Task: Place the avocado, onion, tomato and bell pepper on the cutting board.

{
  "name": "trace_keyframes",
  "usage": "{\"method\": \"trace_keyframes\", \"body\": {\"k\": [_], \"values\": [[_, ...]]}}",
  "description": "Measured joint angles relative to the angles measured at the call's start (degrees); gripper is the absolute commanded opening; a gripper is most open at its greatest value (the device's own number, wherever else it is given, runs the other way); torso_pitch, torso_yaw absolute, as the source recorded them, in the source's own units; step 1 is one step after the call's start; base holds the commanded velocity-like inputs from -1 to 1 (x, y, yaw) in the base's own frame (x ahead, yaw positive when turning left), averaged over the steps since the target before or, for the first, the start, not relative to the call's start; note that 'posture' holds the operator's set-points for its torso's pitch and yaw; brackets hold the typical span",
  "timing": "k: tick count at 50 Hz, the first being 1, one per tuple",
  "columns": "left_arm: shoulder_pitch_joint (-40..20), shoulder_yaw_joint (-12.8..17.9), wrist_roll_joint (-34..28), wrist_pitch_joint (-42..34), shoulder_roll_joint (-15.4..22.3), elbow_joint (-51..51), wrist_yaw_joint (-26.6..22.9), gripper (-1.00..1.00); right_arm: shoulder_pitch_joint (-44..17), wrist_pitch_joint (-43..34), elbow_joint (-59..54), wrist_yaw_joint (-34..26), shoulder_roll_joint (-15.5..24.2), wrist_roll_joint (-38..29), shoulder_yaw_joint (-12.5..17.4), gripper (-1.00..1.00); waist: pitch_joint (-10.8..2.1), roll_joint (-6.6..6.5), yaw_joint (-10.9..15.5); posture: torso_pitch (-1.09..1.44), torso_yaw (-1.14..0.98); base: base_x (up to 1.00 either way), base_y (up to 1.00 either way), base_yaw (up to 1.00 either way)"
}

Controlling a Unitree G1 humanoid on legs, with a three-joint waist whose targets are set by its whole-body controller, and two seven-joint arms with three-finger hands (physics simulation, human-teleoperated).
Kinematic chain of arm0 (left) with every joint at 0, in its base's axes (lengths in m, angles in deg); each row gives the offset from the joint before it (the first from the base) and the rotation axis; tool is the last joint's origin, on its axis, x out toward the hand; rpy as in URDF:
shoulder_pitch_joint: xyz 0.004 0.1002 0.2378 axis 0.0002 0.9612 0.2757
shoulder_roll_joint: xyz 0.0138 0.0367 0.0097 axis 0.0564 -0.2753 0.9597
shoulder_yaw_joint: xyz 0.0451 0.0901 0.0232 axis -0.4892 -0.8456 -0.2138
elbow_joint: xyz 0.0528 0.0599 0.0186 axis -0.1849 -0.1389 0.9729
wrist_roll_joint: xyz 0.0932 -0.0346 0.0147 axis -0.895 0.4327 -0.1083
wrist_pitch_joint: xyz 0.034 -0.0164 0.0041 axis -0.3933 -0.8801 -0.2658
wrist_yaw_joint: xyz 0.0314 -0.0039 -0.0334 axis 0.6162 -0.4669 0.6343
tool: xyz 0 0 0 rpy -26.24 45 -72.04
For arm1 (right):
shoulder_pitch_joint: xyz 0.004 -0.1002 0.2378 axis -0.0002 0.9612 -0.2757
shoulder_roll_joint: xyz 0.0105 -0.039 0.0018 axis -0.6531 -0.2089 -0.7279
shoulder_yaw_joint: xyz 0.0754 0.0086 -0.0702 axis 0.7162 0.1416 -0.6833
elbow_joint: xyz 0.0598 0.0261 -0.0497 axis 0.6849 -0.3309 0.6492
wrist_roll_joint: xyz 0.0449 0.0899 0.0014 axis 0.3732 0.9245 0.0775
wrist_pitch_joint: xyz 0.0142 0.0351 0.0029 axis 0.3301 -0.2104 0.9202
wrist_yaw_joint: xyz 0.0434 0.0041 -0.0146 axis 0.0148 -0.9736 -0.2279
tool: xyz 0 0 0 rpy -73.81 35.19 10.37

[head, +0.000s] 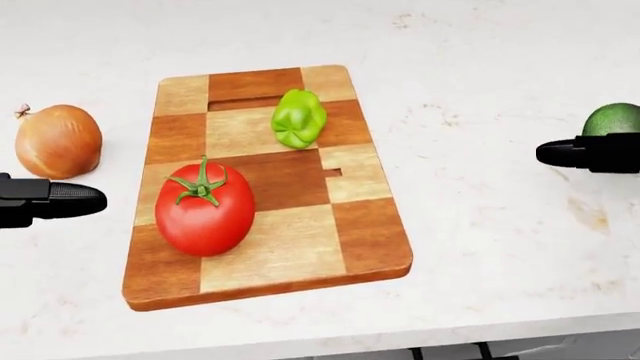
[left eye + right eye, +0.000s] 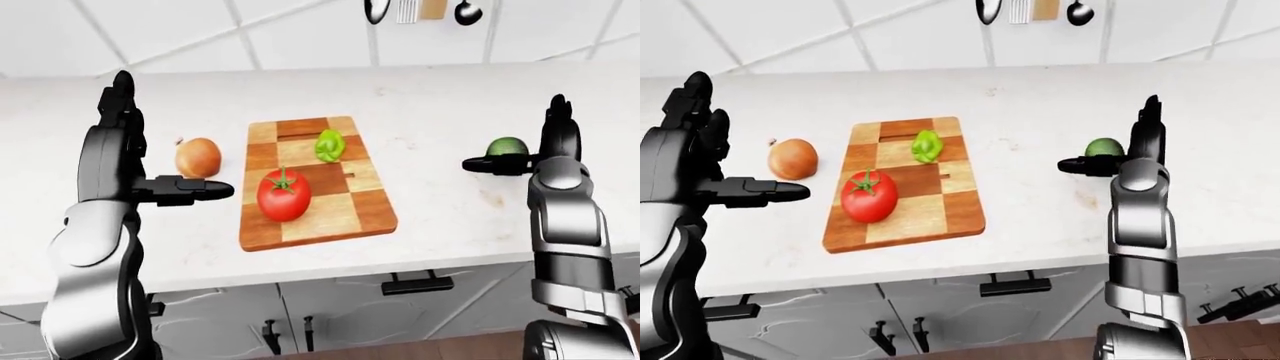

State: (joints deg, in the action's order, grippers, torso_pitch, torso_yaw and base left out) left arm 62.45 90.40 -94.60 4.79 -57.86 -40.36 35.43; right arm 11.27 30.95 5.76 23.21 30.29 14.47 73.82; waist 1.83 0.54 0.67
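A checkered wooden cutting board (image 1: 370, 240) lies on the white counter. A red tomato (image 1: 205, 214) sits on its lower left part and a green bell pepper (image 1: 298, 118) on its upper middle. A brown onion (image 1: 58, 141) rests on the counter left of the board. A green avocado (image 1: 612, 120) rests on the counter far to the right. My left hand (image 2: 160, 150) is open with fingers up, its thumb pointing right just below the onion. My right hand (image 2: 520, 146) is open with fingers up, its thumb lying across the avocado's lower part.
The white counter (image 2: 450, 97) runs across the views, with a tiled wall behind it and utensils (image 2: 420, 9) hanging at the top. Below the counter's near edge are cabinet fronts with dark handles (image 2: 415, 283).
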Motion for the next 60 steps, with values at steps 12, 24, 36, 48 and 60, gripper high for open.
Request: {"method": "trace_keyframes", "body": {"k": [12,24,36,48,60], "values": [[0.04,0.22,-0.08,-0.05,0.02,-0.26,-0.24,1.0,1.52,0.75,-0.15,0.19,-0.36,0.03,-0.14,1.0,-0.04,0.07,0.06,0.0,0.0,0.0,0.0,0.0],[0.14,-0.05,-0.17,0.07,-0.12,-0.14,-0.27,1.0,2.67,0.74,-0.31,0.61,-1.06,-0.16,-0.03,1.0,-0.03,0.09,0.11,0.0,0.0,0.0,0.0,0.0],[0.03,-0.04,-0.35,0.02,-0.16,-0.1,-0.28,1.0,4.71,0.12,1.51,-0.18,-0.77,-0.05,0.7,0.74,-0.01,0.2,0.16,0.0,0.0,0.0,0.0,0.0],[-0.16,-0.08,-0.24,0.1,-0.16,0.06,-0.27,1.0,4.8,-0.67,2.62,-1.06,-0.79,-0.74,0.56,0.37,-0.05,0.25,0.12,0.0,0.0,0.0,0.0,0.0],[-0.11,-0.07,-0.39,0.01,-0.03,-0.05,-0.3,1.0,5.79,0.72,3.46,-1.21,-1.0,-1.52,0.97,-0.13,-0.23,0.37,0.04,0.0,0.0,0.0,0.0,0.0]]}}
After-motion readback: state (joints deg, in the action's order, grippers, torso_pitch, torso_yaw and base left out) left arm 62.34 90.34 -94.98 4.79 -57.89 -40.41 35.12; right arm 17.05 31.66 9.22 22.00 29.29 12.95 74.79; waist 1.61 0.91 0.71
